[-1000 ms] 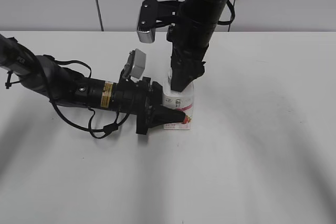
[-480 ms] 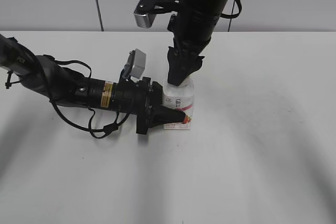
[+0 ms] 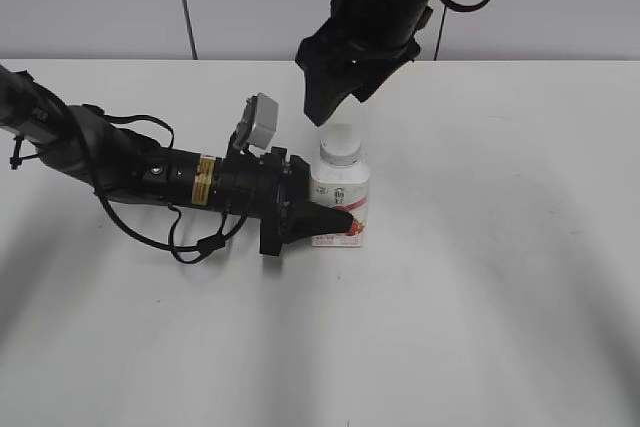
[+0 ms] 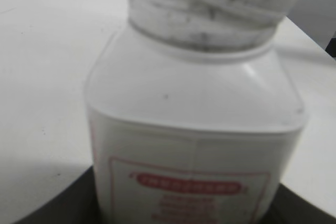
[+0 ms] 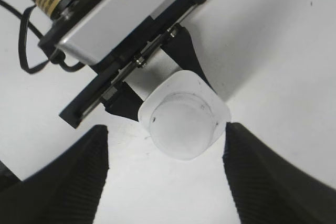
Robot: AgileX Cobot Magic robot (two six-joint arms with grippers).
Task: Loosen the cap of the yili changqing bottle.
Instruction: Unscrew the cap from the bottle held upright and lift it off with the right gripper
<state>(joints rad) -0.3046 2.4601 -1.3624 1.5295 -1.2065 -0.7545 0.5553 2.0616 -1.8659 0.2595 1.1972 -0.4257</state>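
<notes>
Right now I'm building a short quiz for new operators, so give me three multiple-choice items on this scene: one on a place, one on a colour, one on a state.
1. Where is the right gripper?
A. Above the cap, clear of it
B. Clamped on the cap
C. Resting on the table

2. What colour is the cap?
A. Blue
B. White
C. Red

3. How does the yili changqing bottle stand?
A. On its side
B. Upside down
C. Upright, gripped by the left gripper

Answers: 1 A, a gap shows between fingers and cap in the exterior view. 2 B, it shows white in every view. 3 C, cap on top, black fingers flanking the body.
</notes>
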